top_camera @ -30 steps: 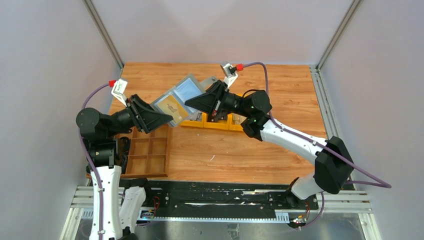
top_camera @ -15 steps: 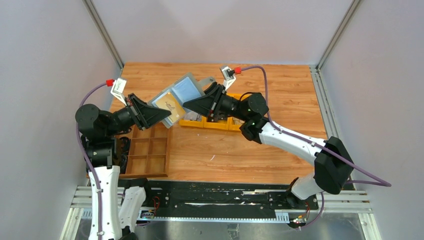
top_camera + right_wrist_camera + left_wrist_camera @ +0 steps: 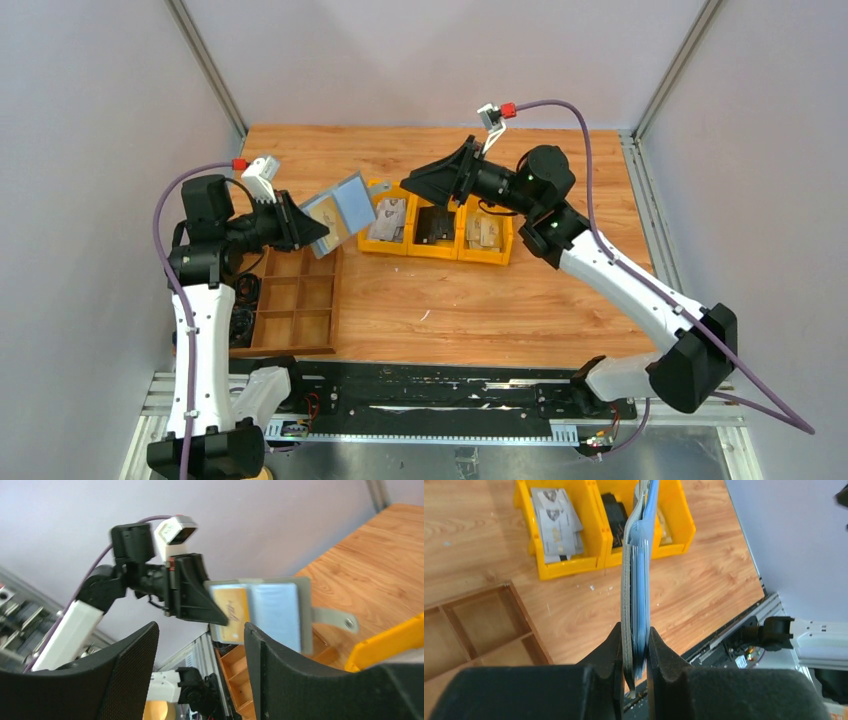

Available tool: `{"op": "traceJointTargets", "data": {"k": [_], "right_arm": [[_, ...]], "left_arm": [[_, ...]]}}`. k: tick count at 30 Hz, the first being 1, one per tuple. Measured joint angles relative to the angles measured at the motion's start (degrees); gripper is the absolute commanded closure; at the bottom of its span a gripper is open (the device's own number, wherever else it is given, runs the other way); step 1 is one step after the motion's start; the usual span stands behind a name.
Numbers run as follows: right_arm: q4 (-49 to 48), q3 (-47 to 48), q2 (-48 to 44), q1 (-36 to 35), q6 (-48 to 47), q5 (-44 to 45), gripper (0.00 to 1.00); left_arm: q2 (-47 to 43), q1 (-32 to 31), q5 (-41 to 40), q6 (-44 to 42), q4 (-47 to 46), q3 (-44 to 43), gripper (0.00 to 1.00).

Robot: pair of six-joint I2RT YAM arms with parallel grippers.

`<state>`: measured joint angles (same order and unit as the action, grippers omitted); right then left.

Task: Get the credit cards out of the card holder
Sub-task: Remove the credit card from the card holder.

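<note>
The grey-blue card holder hangs in the air above the table, left of the yellow bins. My left gripper is shut on its left edge. In the left wrist view the card holder shows edge-on, pinched between the left gripper fingers. A gold credit card sits in the left half of the card holder, which is open. My right gripper stands open, off to the right of the holder and apart from it. Nothing lies between the right gripper fingers.
A row of yellow bins sits mid-table, with grey cards in the left one and a black item in the middle one. A brown wooden compartment tray lies below my left gripper. Grey walls enclose the table.
The right gripper opened, let go of the card holder and drew back to the right. The left gripper shut on the holder.
</note>
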<state>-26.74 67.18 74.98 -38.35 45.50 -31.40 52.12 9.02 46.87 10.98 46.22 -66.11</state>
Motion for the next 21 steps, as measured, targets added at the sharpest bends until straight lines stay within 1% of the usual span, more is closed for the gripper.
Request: {"op": "traceJointTargets", "data": {"k": [3,6,8,12,17,21], "right_arm": [[-0.11,3.85,2.58,-0.57,0.2,-6.23,0.38],[-0.92,7.48,8.26,-2.54,1.49,-13.27,0.41],[-1.07,8.22,11.15,-4.04,2.08,-16.46,0.43],[-1.18,8.35,16.0,-6.73,4.07,-22.49,0.49],[-2.34,8.35,17.77,-7.52,5.9,-26.29,0.51],[-2.45,8.41,17.92,-7.52,5.95,-27.08,0.52]], "left_arm": [[0.68,0.0,0.79,-1.9,2.73,0.28,1.0],[0.42,0.0,3.54,-3.04,3.63,0.28,1.0],[0.37,0.0,5.51,-3.13,3.69,0.28,1.0],[0.33,0.0,9.79,-3.08,3.72,0.28,1.0],[0.26,0.0,13.18,-3.06,3.72,0.28,1.0],[0.26,0.0,16.0,-2.82,3.72,0.28,1.0]]}}
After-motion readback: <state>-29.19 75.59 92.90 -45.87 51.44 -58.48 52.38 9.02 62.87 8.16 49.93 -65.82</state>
